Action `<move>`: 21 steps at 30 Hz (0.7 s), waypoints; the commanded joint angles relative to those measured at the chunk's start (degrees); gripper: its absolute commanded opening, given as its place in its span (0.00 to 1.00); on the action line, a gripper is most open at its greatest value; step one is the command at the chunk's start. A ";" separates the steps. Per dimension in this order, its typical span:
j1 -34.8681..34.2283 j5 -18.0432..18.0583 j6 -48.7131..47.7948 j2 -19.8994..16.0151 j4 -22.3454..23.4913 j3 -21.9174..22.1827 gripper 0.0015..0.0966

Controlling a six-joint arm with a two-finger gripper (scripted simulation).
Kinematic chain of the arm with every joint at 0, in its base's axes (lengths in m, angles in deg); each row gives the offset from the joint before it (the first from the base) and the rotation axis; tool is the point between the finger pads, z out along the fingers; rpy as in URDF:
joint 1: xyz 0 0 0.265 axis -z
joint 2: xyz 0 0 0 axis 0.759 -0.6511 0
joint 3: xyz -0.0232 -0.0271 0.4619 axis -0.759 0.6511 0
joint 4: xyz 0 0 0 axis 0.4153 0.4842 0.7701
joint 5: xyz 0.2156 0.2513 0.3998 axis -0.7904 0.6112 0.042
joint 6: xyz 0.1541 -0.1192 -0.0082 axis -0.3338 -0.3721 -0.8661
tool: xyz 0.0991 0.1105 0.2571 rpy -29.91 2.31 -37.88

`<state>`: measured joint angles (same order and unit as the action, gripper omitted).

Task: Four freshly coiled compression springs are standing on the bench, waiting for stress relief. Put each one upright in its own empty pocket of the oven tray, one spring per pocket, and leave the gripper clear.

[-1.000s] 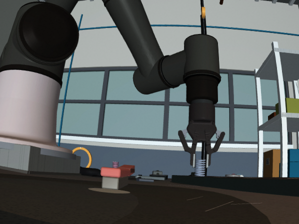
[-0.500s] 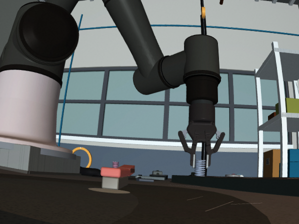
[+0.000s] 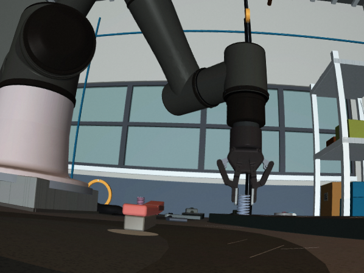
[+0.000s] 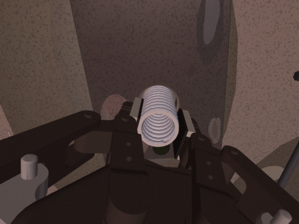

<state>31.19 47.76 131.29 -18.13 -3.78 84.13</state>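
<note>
My gripper [image 3: 243, 199] [image 4: 160, 120] hangs straight down over the dark oven tray [image 3: 286, 224] and is closed around a pale grey spring [image 3: 243, 204] [image 4: 158, 119], which stands upright with its lower end at the tray's surface. In the wrist camera the spring's open top faces me between the two finger pads, over a round pocket [image 4: 160, 100] of the tray. A second small spring [image 3: 140, 200] shows behind a red-topped block to the left. The other springs are out of sight.
The robot's base [image 3: 33, 128] fills the left of the scene. A red-topped block [image 3: 142, 213] sits on the bench left of the tray, small parts [image 3: 191, 213] lie behind it, and a white shelf unit [image 3: 337, 137] stands at the right.
</note>
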 commanded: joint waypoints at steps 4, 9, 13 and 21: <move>0.00 -0.01 0.00 0.02 -0.01 -0.02 0.43; 0.00 -0.01 0.00 0.02 -0.01 -0.02 0.51; 0.00 -0.01 0.00 0.02 -0.01 -0.02 0.51; 0.00 0.06 0.00 0.07 -0.01 -0.03 0.51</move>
<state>31.19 47.81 131.29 -18.08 -3.78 84.13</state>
